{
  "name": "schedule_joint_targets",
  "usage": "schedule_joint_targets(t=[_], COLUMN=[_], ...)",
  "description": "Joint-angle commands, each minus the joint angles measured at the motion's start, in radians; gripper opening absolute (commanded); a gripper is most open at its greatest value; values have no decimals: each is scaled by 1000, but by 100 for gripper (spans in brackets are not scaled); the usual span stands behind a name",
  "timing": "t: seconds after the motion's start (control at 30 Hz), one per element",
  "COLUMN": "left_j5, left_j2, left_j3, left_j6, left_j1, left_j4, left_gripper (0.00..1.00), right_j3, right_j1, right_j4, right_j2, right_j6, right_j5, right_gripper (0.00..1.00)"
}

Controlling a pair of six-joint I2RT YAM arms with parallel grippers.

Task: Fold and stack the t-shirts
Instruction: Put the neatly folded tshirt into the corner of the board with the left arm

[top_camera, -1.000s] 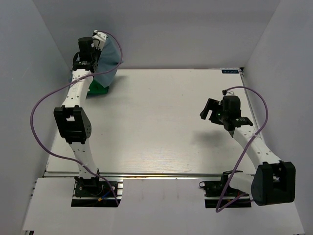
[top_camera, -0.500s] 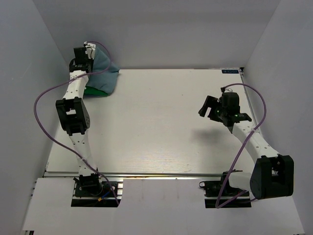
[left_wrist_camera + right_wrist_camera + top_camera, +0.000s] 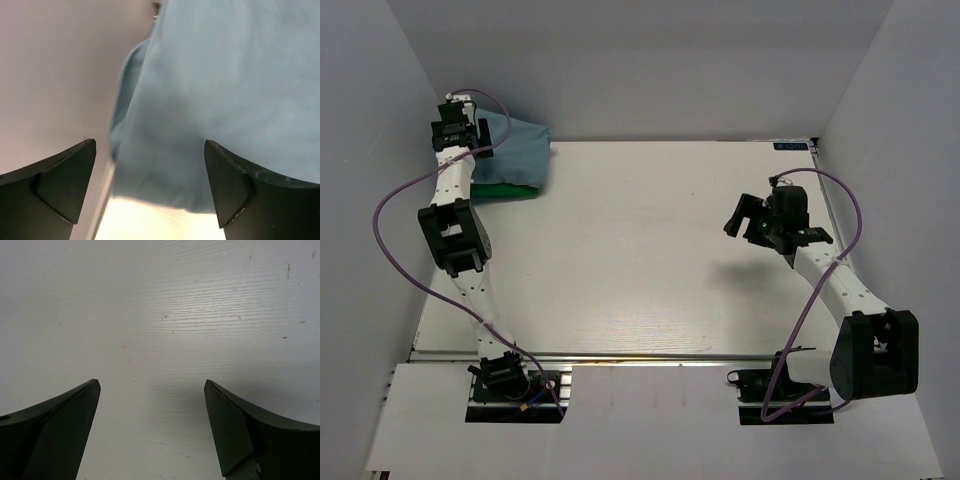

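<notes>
The blue-grey t-shirt (image 3: 518, 150) lies folded in the far left corner of the table, draped over the bright green t-shirt (image 3: 506, 187), of which only a strip shows at the near edge. My left gripper (image 3: 470, 135) hovers just left of the blue-grey shirt, jaws open and holding nothing. In the left wrist view the blue-grey cloth (image 3: 225, 90) fills the middle and right of the frame beyond the spread fingers (image 3: 65, 175), apart from them. My right gripper (image 3: 740, 216) hangs open over the bare right side of the table; its wrist view shows only tabletop (image 3: 160, 315) between the fingers (image 3: 235, 430).
White walls (image 3: 410, 110) close in the table on the left, back and right, and the left gripper is close to the left wall. The left arm's purple cable (image 3: 395, 200) loops out to the left. The table's near edge rail (image 3: 640, 356) runs in front of both bases.
The left gripper opened and let go of the blue-grey shirt, then drew back left towards the wall. The shirt dropped from hanging to lying over the green one. The right arm barely moved.
</notes>
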Motion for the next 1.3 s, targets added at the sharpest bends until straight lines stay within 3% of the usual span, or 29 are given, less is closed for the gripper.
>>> schedule_joint_targets(t=[0.0, 0.2, 0.4, 0.63, 0.9, 1.03, 1.27], left_j5=[-44, -200, -92, 132, 160, 327, 297], left_j2=[-18, -18, -60, -171, -182, -124, 21], left_j3=[58, 92, 57, -141, -230, -256, -161], left_j6=[-29, -97, -138, -138, -118, -143, -219], left_j1=[20, 29, 29, 8, -2, 21, 61], left_j4=[-4, -13, -24, 161, 318, 370, 304], left_gripper=[100, 100, 100, 100, 100, 100, 100], right_j3=[50, 48, 40, 24, 23, 36, 74], right_j1=[4, 5, 5, 5, 7, 5, 5], right_j4=[-3, -13, 0, 15, 27, 40, 24], right_j2=[8, -3, -11, -3, 43, 69, 132], right_j6=[5, 11, 13, 22, 18, 15, 4], right_j5=[-26, -12, -21, -32, -37, -52, -66], right_gripper=[90, 90, 90, 90, 90, 90, 90])
